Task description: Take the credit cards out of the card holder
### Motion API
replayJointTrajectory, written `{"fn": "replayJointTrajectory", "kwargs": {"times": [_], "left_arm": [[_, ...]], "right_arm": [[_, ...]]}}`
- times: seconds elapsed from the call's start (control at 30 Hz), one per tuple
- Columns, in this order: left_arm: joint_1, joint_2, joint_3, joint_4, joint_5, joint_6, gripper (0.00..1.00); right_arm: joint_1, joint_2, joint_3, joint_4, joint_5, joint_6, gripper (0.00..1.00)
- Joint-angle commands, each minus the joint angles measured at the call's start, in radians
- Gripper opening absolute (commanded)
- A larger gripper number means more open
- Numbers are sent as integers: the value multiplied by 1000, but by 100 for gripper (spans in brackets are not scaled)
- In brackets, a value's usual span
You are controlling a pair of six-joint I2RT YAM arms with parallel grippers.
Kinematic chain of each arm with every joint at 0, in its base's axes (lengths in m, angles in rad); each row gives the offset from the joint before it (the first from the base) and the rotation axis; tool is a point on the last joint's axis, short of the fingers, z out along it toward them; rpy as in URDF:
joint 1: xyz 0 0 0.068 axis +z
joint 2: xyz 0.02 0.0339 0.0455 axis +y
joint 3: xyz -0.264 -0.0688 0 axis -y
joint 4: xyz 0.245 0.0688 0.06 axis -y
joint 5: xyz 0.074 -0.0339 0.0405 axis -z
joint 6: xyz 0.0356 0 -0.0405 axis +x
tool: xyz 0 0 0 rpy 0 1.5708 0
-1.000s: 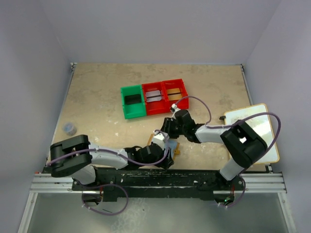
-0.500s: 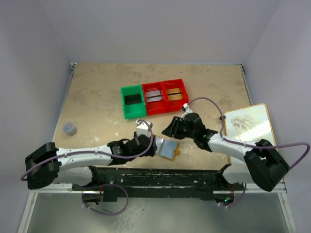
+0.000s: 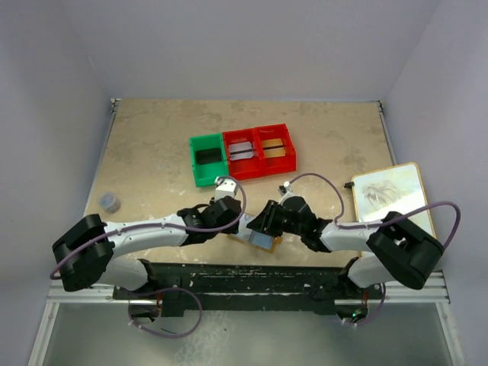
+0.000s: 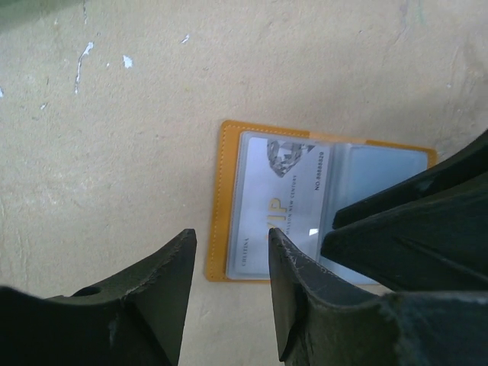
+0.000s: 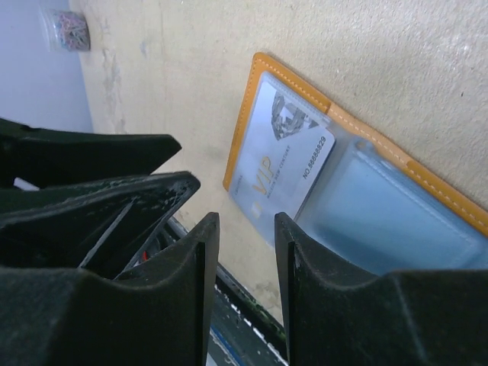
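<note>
Beige, paint-flecked surface fills the middle of the top view, with pale lilac walls on three sides. At upper centre stands a row of three bins: a green bin with a dark inside, then two red bins. A grey card lies in the left red one and a tan card in the right. A white board lies at the right edge and a small jar at the left.

At lower centre the holder lies open and flat on the surface, near the arms' bases, blue-grey pockets up. A pale VIP card sits in one pocket, its end poking towards the fold; the other pocket looks bare.

Both arms reach in from either side. The left end effector hangs just above the holder's orange edge, fingers apart with nothing between them. The right end effector hangs over the fold and the bare pocket, fingers also apart and holding nothing. Their fingertips are close together, nearly meeting over the holder.
</note>
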Motion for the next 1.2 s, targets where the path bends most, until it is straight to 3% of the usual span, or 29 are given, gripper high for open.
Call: {"fn": "replayJointTrajectory", "kwargs": {"times": [0.0,0.37,0.7,0.8,1.0,1.17], "left_arm": [[5,5,54,27,-1,25,41],[7,81,79,30,74,37,41],[6,124,65,72,152,66,40],[5,151,83,60,179,67,35],[4,137,52,62,180,59,33],[3,128,10,88,220,47,29]], "right_arm": [[9,54,9,127,3,58,38],[27,156,-13,130,29,110,33],[27,37,-9,-50,98,98,34],[26,20,-20,-71,135,108,34],[27,133,-33,76,88,155,32],[26,206,-83,284,69,213,23]]}}
